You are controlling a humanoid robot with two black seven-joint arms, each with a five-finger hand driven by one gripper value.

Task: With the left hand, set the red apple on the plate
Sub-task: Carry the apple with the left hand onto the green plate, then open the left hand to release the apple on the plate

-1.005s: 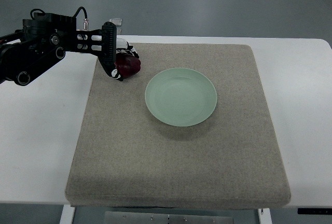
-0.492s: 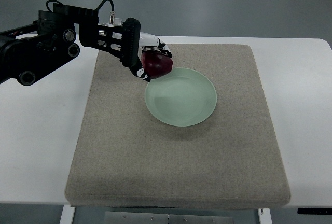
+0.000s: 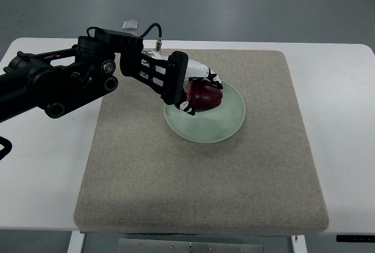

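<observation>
Nearest the camera there's just the big grey-beige felt mat [image 3: 199, 171] lying on the white table [image 3: 41, 171], nothing on that front half. Go a bit further and you hit the round pale green ceramic plate [image 3: 225, 125] sitting about mid-mat. Over its left-rear part is the left robot hand [image 3: 196, 89], black frame with white fingers, its arm coming in from the left edge. The fingers are curled round the dark red apple [image 3: 205, 96], which sits to the right of the palm, so the palm faces the plate centre. The apple is already above the plate's inner area (can't honestly tell if it's touching the surface or a hair above it). So my guess is the next bit is just lowering and letting go, no more sideways travel needed. The apple's roundish, no real long axis to worry about. No right arm anywhere, and no readable labels or writing that I can make out
</observation>
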